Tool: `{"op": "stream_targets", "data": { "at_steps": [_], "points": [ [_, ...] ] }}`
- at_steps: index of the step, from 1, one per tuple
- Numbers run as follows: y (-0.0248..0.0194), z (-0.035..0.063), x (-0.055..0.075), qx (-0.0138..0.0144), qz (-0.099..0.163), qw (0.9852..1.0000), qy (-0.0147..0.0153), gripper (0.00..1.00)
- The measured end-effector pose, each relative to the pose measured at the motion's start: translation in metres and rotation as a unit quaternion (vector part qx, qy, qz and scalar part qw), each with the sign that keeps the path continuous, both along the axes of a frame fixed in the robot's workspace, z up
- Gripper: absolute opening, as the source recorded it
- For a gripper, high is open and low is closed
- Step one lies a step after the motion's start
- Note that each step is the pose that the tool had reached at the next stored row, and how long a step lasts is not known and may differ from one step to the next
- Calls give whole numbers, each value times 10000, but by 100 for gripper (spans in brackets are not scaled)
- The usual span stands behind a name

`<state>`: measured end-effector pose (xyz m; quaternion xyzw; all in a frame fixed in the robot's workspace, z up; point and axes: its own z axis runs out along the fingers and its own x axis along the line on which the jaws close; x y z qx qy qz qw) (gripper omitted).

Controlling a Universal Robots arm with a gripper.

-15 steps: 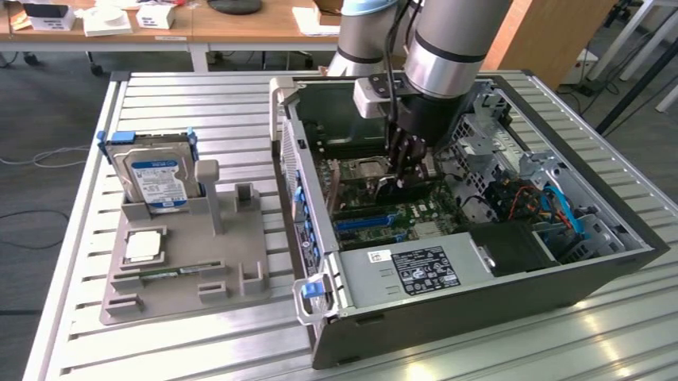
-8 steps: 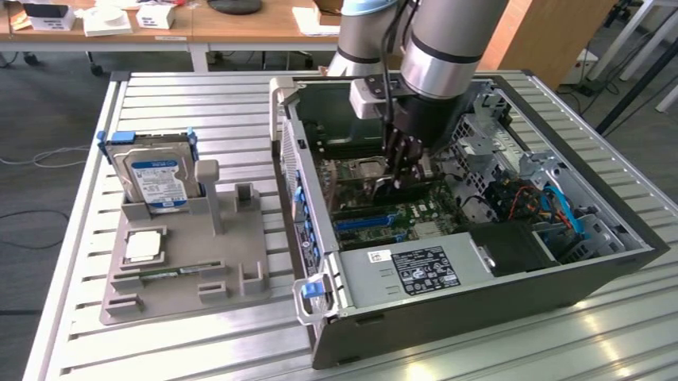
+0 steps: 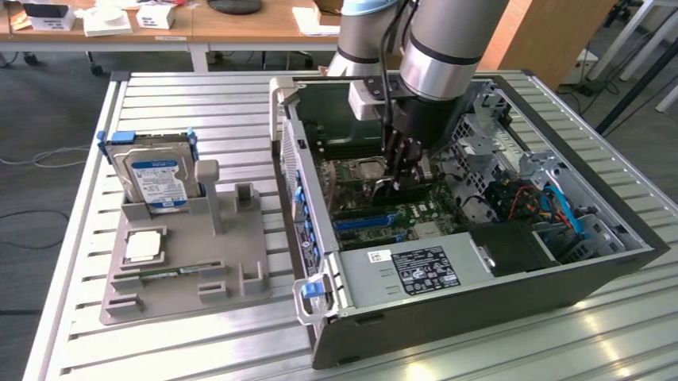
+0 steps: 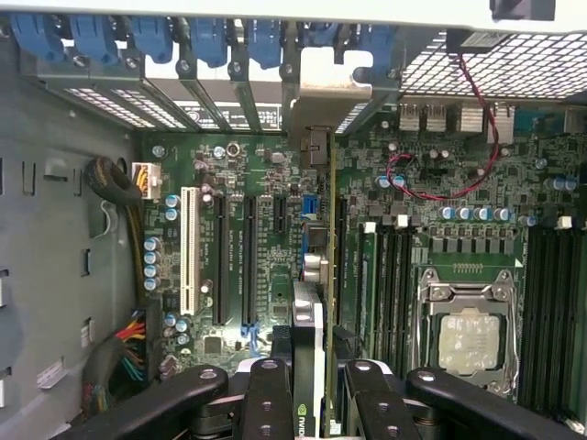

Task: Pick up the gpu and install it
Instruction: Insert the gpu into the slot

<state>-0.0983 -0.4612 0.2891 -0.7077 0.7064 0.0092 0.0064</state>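
Slatted table (image 3: 159,103) bears case (image 3: 477,309), jaws gripping gpu (image 4: 309,330) inside; desks (image 3: 244,24) behind.

A slatted metal surface (image 3: 212,103) stands on a grey carpet floor (image 3: 43,111), with wooden desks (image 3: 244,28) carrying white boxes (image 3: 155,16) along the back.

— Anything readable in the case (image 3: 477,317)?
— One logo (image 4: 301,427) on the gpu (image 4: 307,353) inside it: NVIDIA's mark, partly cut off
— And the labels?
— PSU label (image 3: 426,268) inside, drive label (image 3: 157,178) outside: print too small to read
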Motion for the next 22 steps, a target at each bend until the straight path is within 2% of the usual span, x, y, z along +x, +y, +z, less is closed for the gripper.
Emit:
{"op": "stream_targets", "data": {
  "at_steps": [12,22],
  "points": [
    [-2,-5,-42,0,0,10000,-1,27],
    [-1,-77,-56,0,0,10000,-2,27]
  ]
}}
